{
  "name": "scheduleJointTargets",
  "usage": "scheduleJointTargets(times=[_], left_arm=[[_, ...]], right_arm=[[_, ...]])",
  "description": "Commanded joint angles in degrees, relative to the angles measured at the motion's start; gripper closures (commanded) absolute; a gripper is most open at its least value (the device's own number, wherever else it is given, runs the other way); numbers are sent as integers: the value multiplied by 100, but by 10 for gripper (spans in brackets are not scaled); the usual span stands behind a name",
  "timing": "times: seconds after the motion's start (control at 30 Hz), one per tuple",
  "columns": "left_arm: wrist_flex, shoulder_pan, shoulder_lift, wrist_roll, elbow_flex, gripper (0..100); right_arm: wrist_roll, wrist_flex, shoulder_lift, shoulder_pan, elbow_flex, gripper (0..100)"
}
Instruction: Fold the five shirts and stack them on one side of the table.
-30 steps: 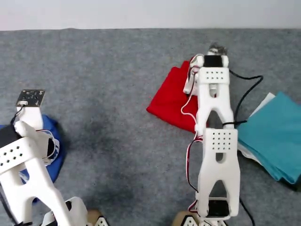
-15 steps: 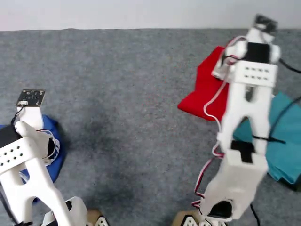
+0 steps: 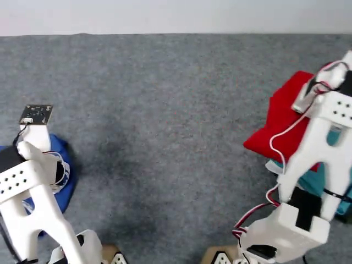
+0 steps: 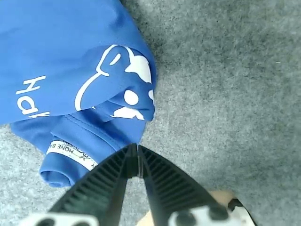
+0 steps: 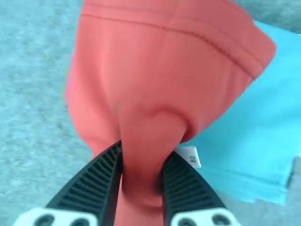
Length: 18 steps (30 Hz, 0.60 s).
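At the right edge of the counter (image 3: 165, 110), our right fingers (image 5: 106, 174) are clamped on a bunched fold of the red shirt (image 5: 160, 70), the cloth squeezed between the two ribbed black faces. From the wrist we see the red shirt spread out beyond the grip, a stitched hem along its far end, and part of it covers the teal shirt (image 5: 244, 136). A small white tag (image 5: 189, 158) shows just beside one finger, where red meets teal. We cannot tell whether the red shirt rests on the teal one or hangs just above it. From above, the red shirt (image 3: 275, 124) sits by the counter's right edge, our right arm (image 3: 313, 148) crosses over it, and patches of teal show past the arm's white frame.

On the left side of the counter, well apart from the red shirt, the blue shirt (image 3: 67, 192) lies crumpled, partly under our left arm (image 3: 30, 190). Our left fingers (image 4: 123, 165) are pressed together, tips meeting, with nothing between them. They point down at bare grey counter just beside the blue shirt's edge, near its label (image 4: 70, 153); white print (image 4: 117, 75) marks the blue cloth. We cannot tell whether the tips touch the counter.
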Motion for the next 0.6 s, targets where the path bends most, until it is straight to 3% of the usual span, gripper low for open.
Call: scheduleJointTargets(times=[0.0, 0.57], left_arm=[[-88, 9, -141, -35, -57, 994], [-88, 18, -141, -9, -13, 994]], right_arm=[[527, 215, -198, 400, -26, 990], [1644, -927, 1051, 1596, -26, 975]])
